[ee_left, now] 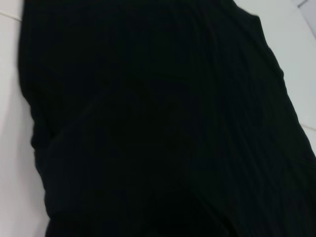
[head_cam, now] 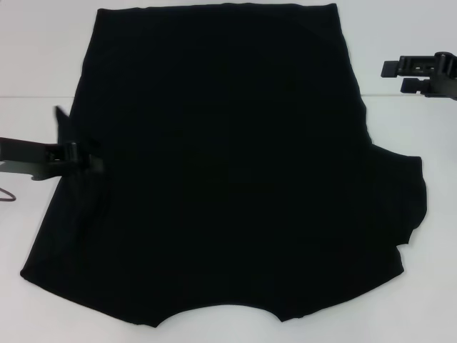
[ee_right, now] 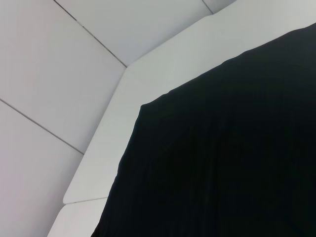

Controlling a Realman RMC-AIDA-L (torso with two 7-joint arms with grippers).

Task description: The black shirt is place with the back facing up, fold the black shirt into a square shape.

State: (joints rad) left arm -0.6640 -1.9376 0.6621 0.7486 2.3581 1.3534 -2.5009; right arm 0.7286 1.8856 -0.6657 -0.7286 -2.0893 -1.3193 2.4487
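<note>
The left end effector [head_cam: 89,158] was clamped on the left edge of the black shirt [head_cam: 228,164], which lay spread across the white counter [head_cam: 36,64]. The right end effector [head_cam: 396,76] hovered apart-fingered beyond the shirt's far right.

A white desk [head_cam: 43,64] fills the head view, its surface smooth and matte, with a faint straight seam running across it towards the far side. The light is even and soft, leaving hardly any shadow on the bare white. In the right wrist view the desk's far corner [ee_right: 129,69] shows as an angled edge, and behind it stand white wall panels [ee_right: 54,74] divided by thin dark joint lines that run on the slant. The left wrist view shows more of the same white desk surface [ee_left: 12,123], again crossed by a thin seam near one corner. At the near left edge of the head view, a small thin dark hook-shaped thing [head_cam: 7,194] shows beside the left arm; what it is cannot be told.
</note>
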